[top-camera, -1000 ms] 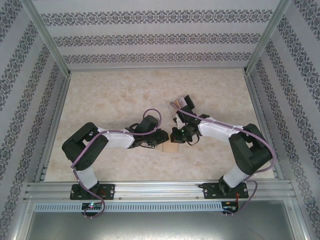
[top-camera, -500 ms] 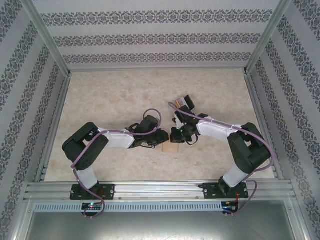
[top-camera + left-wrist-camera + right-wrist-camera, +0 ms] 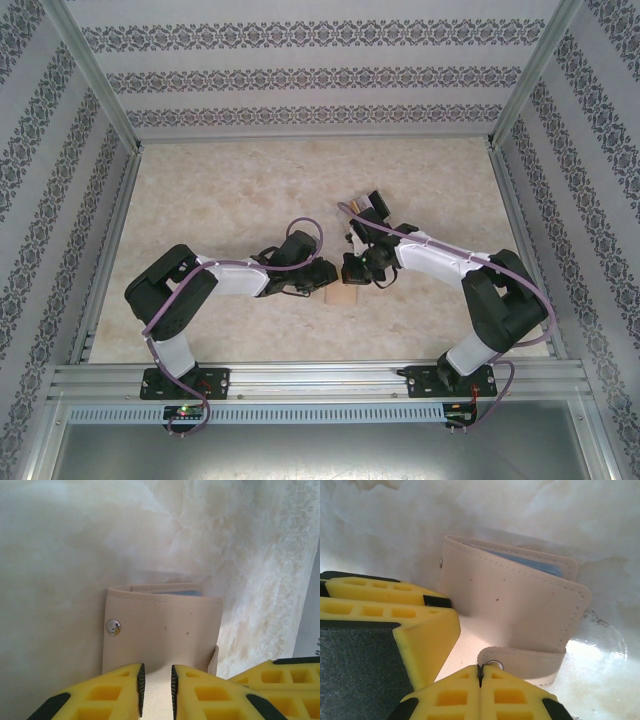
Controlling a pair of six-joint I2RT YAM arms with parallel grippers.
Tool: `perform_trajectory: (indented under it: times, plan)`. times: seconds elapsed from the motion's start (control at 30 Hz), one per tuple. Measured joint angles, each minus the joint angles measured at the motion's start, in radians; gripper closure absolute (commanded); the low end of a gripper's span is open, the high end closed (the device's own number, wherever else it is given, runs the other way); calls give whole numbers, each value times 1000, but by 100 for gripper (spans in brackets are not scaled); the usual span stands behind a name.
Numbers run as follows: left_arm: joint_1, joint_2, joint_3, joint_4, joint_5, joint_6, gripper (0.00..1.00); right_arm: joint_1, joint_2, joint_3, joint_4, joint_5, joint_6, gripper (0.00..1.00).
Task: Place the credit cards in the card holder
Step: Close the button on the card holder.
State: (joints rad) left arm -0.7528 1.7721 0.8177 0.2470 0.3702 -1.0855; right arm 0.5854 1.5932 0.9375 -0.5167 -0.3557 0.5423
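Marbled table (image 3: pixel 220 190), patterned walls (image 3: pixel 300 75), card holder (image 3: pixel 343 296)

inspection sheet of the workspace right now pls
surface: pale marbled table, no spills seen
job's things: tan card holder between the grippers, bluish card edge showing inside
clutter: small dark and tan items beyond the right arm, too small to name
grippers: left gripper part open at the card holder's edge; right gripper shut at its snap strap
cables: purple cables looped along both arms
surroundings: patterned walls, metal frame
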Motion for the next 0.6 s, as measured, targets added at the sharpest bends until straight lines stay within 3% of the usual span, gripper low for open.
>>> perform_trajectory:
  times: [0.6]
  plan:
    - [0,2,2,0,3,0,77,2,58,-12,45,0,4,100]
